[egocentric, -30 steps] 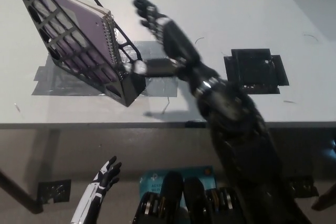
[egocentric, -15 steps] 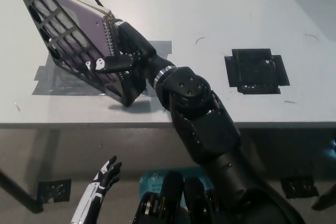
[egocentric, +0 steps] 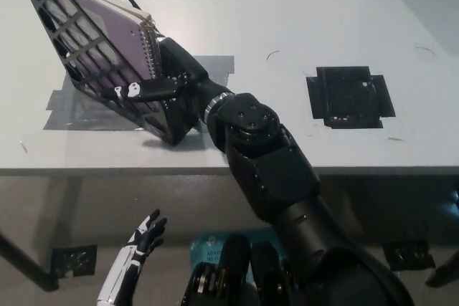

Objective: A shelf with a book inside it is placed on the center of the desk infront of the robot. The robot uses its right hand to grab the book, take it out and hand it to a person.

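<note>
right hand [egocentric: 159, 80]: black, arm stretched forward-left, fingers open, thumb across front | left hand [egocentric: 140, 239]: white, lower left, fingers spread

Glossy black right arm [egocentric: 272, 170], silver wrist ring; white left hand [egocentric: 136, 256]

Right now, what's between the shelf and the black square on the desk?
In the head view, the right hand and forearm, reaching the shelf; beyond them, grey tape, then bare desk up to the black square.

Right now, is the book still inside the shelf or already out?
Inside. The purple spiral-bound book sits within the black shelf; the right hand is at its spiral edge.
</note>
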